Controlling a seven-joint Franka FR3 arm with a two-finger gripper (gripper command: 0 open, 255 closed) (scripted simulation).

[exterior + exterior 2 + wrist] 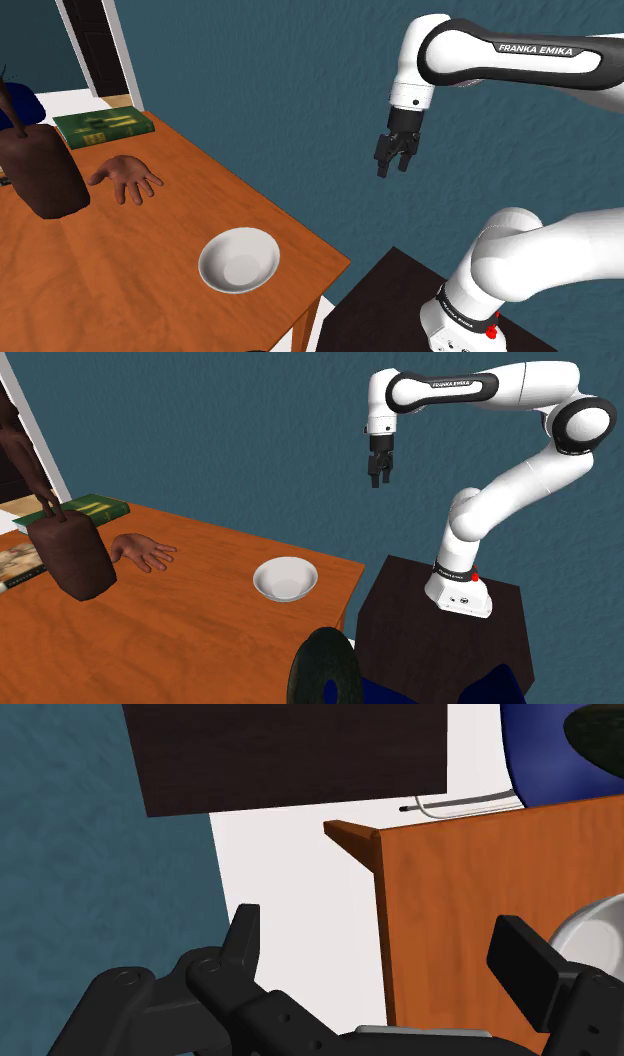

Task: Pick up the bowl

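Note:
A white bowl [239,260] sits upright on the orange wooden table [120,250], close to the table's corner nearest the stand; it also shows as the bowl [285,579] and, at the edge beside one finger, the bowl [592,929]. My black gripper [393,158] hangs high in the air, well above and to the shoulder view's right of the bowl, beyond the table's edge. Seen from the second exterior view the gripper [379,474] is up over the gap between table and stand. The gripper [385,949] is open, nothing between its fingers.
A dark brown bag [42,172] and a model hand [125,179] lie further along the table, with a green book [103,126] at its far end. The dark stand [450,637] is beside the table. A dark round object [325,670] and something blue sit low in the second exterior view.

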